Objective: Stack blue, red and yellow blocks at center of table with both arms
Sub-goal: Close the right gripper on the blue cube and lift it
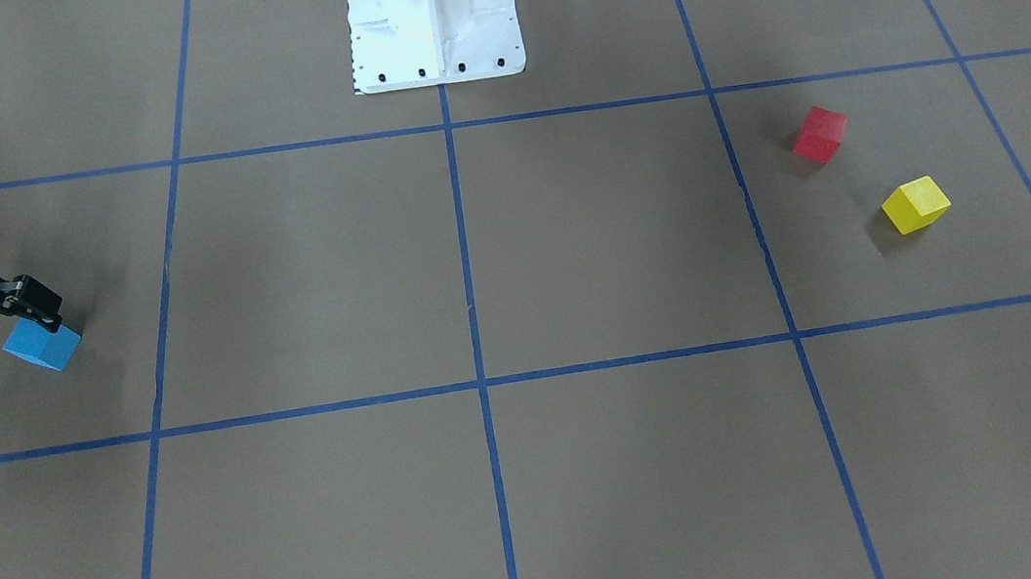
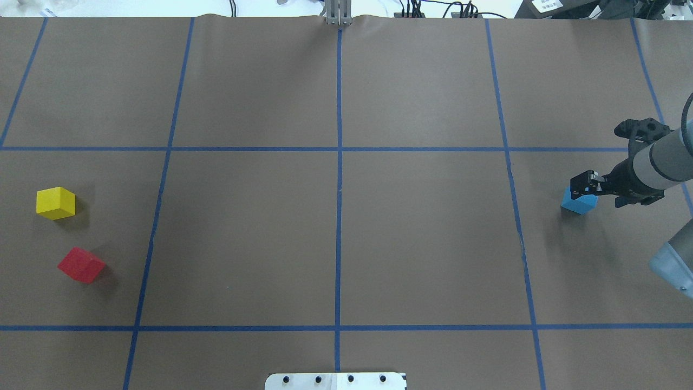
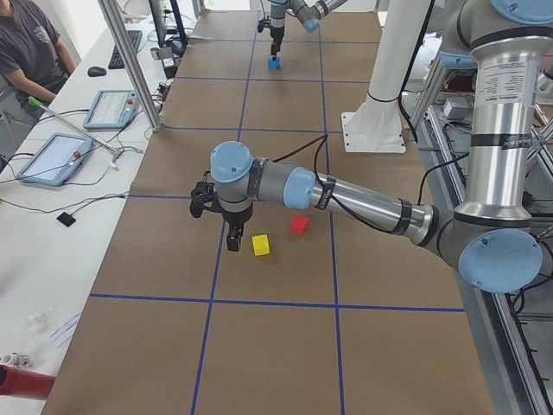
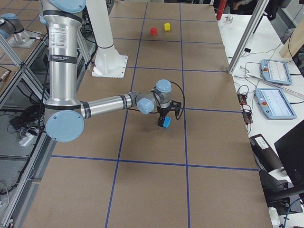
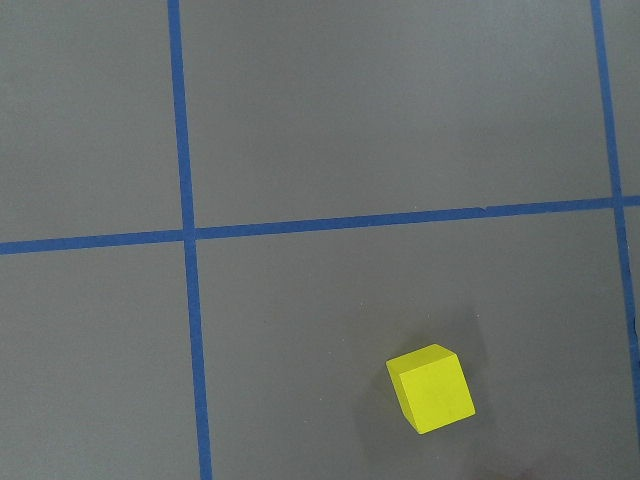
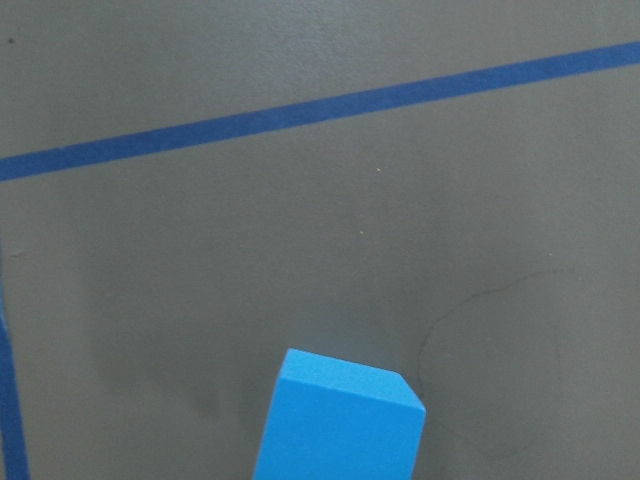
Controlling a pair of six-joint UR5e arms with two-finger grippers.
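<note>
My right gripper [image 1: 36, 311] is open around the blue block [image 1: 43, 348] at the table's right side, low over the table; it also shows in the overhead view [image 2: 587, 184] with the block [image 2: 578, 203] under it. The right wrist view shows the block [image 6: 340, 420] against the brown surface. The red block [image 2: 81, 265] and the yellow block [image 2: 55, 203] lie apart on the left side. My left gripper [image 3: 233, 242] shows only in the exterior left view, above the table beside the yellow block [image 3: 260, 245]; I cannot tell whether it is open. The left wrist view shows the yellow block [image 5: 431, 389].
The robot's white base plate [image 1: 433, 19] stands at the table's robot side. Blue tape lines [image 2: 339, 189] cross at the table's center. A side desk with tablets [image 3: 52, 156], a seated person [image 3: 26, 52] and an aluminium post [image 3: 130, 60] border the operators' edge.
</note>
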